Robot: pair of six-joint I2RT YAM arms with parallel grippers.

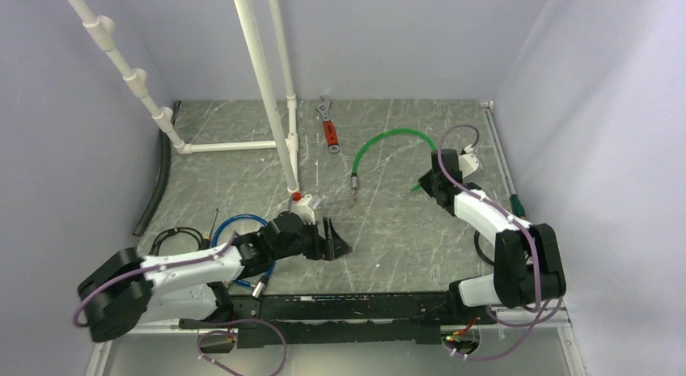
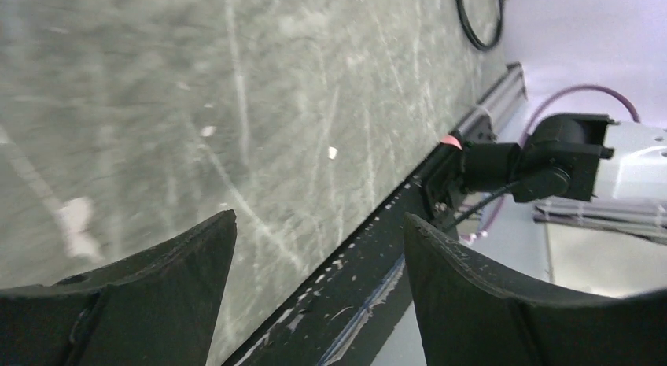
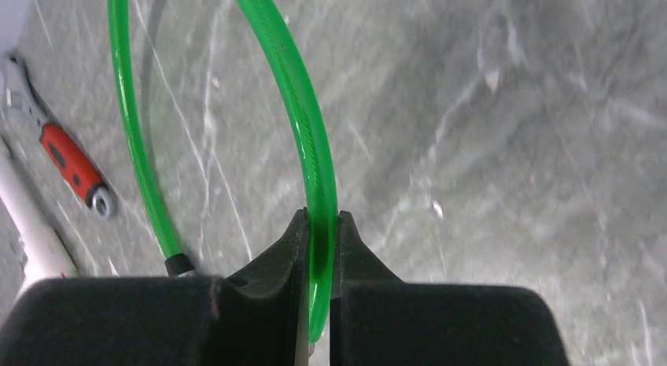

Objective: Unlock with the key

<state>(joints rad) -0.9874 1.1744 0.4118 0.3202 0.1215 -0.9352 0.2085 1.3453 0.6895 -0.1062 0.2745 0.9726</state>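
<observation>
The green cable (image 1: 394, 133) arcs across the table's middle, and my right gripper (image 1: 425, 184) is shut on its right end. In the right wrist view the cable (image 3: 303, 114) runs straight between the gripper's (image 3: 320, 220) closed fingers. Its other end, with a dark collar (image 3: 179, 265), rests on the table. A tiny brownish key (image 1: 354, 200) lies just beyond that end. My left gripper (image 1: 332, 240) hovers open and empty, lower left of the key. In the left wrist view the gripper (image 2: 318, 219) has only table and black rail between its fingers.
A red-handled wrench (image 1: 329, 132) lies at the back. White pipes (image 1: 275, 109) stand at the back left. A blue cable loop (image 1: 239, 221) and a black loop (image 1: 174, 234) lie by the left arm. A black rail (image 1: 356, 299) runs along the near edge.
</observation>
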